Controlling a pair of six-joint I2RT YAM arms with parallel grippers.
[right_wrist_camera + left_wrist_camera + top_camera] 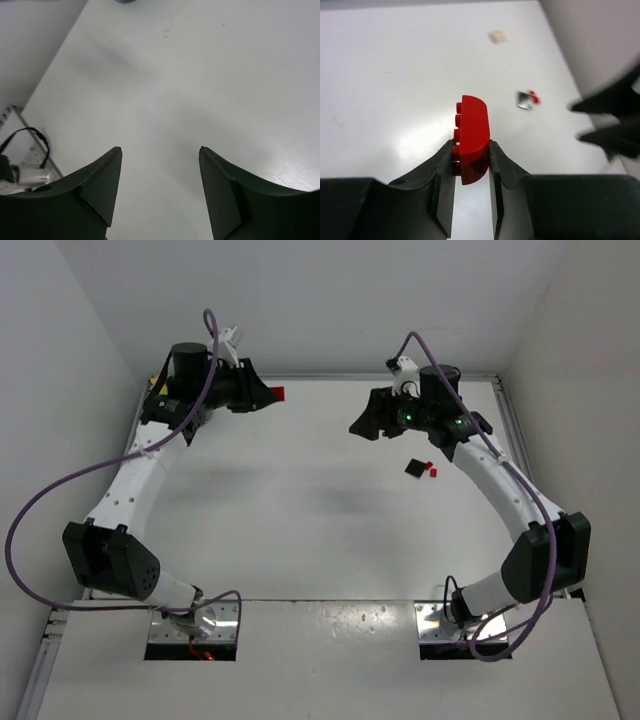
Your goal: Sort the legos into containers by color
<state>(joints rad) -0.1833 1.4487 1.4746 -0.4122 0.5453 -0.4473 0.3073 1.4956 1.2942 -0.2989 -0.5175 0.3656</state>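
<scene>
Left wrist view: the left gripper [471, 146] is clamped on a red brick [472, 117], with one finger pressed against the brick's studs and the other against the opposite side. The brick sits in the middle of the frame. Its far end is rounded, its studs face left, and most of it sticks out past the fingertips. Beyond it is the white table [395, 75]. A cream brick [497, 36] lies near the top centre. Right of centre lies a black brick [523, 100] with a small red brick [535, 96] just beside it on its right; whether the two touch I cannot tell. The blurred dark shape at the right edge is the right gripper [575, 121].

Top view: the left gripper [268, 395] is in the upper left of the frame, close to the back wall, and the red brick [276, 394] shows at its tip. The right gripper [362, 425] is in the upper right, well apart from the left one. The black brick [414, 467] and the small red brick [432, 471] lie on the table just below and to the right of it, beside the right arm.

Right wrist view: the right gripper [160, 150] has its fingers spread wide with nothing between them, and the table shows through the gap. A black cable [25, 131] loops at the lower left edge.
</scene>
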